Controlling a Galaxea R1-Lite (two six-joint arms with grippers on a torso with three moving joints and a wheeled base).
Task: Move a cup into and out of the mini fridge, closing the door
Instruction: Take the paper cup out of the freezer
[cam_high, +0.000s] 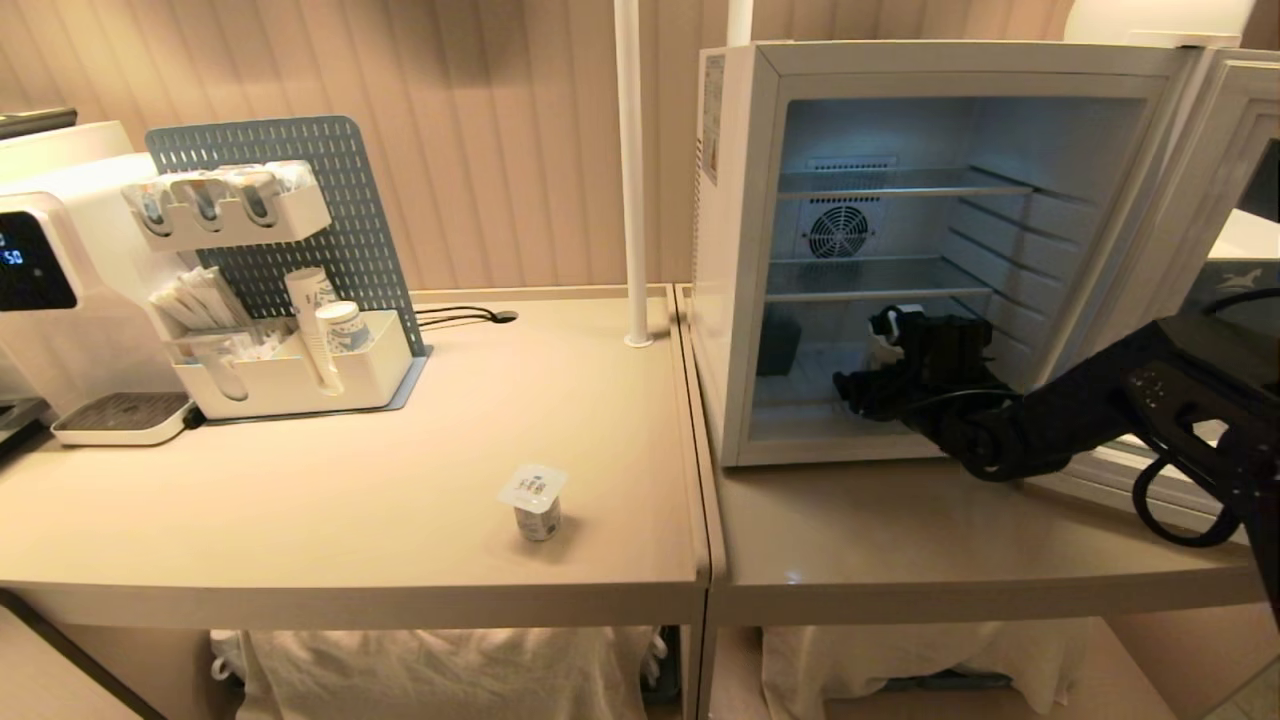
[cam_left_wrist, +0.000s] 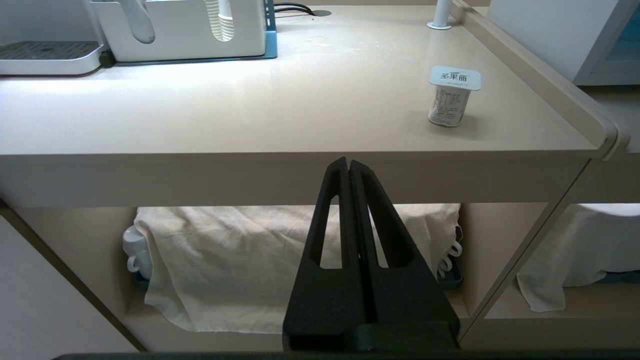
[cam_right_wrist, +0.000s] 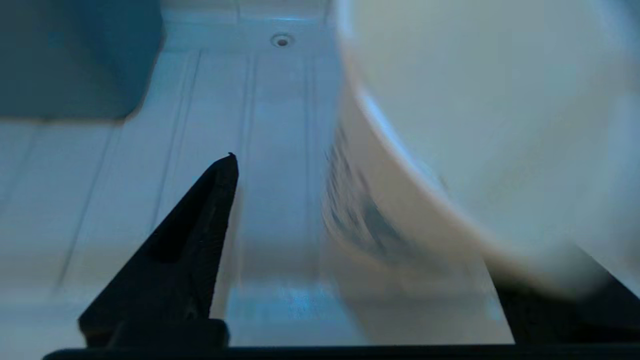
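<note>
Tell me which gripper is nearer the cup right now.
Right. The right gripper is inside the mini fridge beside the cup; the left gripper hangs below the table edge.

the mini fridge (cam_high: 740, 250) stands on the right table (cam_high: 900, 540); the cup (cam_high: 890, 335) sits inside on its floor, under the shelves.

Head looks down on tables (cam_high: 400, 500); right wrist close inside mini fridge (cam_high: 760, 250).

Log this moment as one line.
right gripper: inside mini fridge, jaws open beside cup | left gripper: parked, shut | door: open
</note>
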